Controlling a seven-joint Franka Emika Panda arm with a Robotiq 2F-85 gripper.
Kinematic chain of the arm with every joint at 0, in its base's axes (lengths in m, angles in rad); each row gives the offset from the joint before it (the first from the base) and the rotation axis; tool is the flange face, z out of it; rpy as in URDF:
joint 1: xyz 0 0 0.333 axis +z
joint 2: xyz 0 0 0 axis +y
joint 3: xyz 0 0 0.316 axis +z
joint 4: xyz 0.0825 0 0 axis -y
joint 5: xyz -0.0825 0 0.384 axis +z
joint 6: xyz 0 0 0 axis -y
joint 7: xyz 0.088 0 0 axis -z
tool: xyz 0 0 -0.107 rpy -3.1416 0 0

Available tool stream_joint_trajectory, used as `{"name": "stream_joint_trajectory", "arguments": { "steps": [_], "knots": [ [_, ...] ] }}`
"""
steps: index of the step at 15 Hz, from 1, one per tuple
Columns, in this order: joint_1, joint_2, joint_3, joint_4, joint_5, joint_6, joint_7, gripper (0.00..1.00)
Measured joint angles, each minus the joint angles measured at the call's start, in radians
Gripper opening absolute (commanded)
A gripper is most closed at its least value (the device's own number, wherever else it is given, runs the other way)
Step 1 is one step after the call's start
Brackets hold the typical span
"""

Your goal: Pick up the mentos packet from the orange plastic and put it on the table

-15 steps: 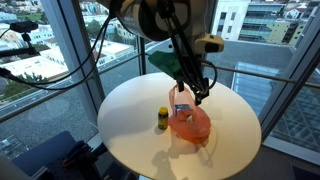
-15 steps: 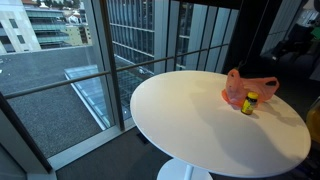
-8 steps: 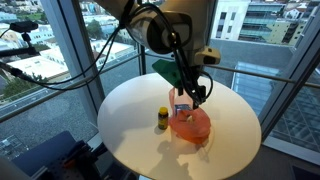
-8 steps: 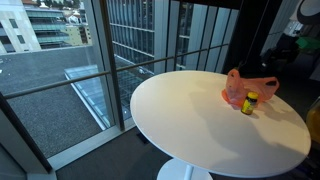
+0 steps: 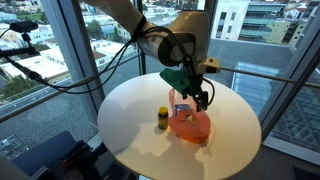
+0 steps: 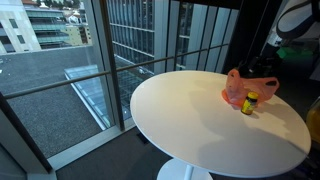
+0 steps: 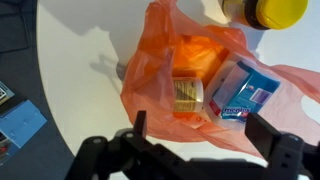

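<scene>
The arm [image 5: 186,46] had swung round above the orange plastic [image 7: 160,60]. The pincer [image 7: 197,128] hung wide open and empty, with the mentos packet [image 7: 240,92] just ahead, off-centre and slanted.

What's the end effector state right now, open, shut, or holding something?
End effector: open, holding nothing, above the bag.

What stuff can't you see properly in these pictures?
- Wrist view: the yellow-lidded bottle is cut off by the top edge.
- Wrist view: the small print on the blue-and-white packet inside the crumpled orange plastic bag is too blurred to read.
- Exterior view: the robot arm is cut off by the right edge, so its base is unseen.
</scene>
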Motion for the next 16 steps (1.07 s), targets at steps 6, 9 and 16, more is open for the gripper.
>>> {"name": "stream_joint_trajectory", "arguments": {
  "steps": [6,9,16],
  "knots": [
    [0.034,0.095,-0.002,0.038,-0.038,0.041,0.104,1.0],
    [0.064,0.117,-0.011,0.044,-0.069,0.042,0.181,1.0],
    [0.109,0.13,-0.017,0.061,-0.076,0.044,0.265,1.0]
  ]
}}
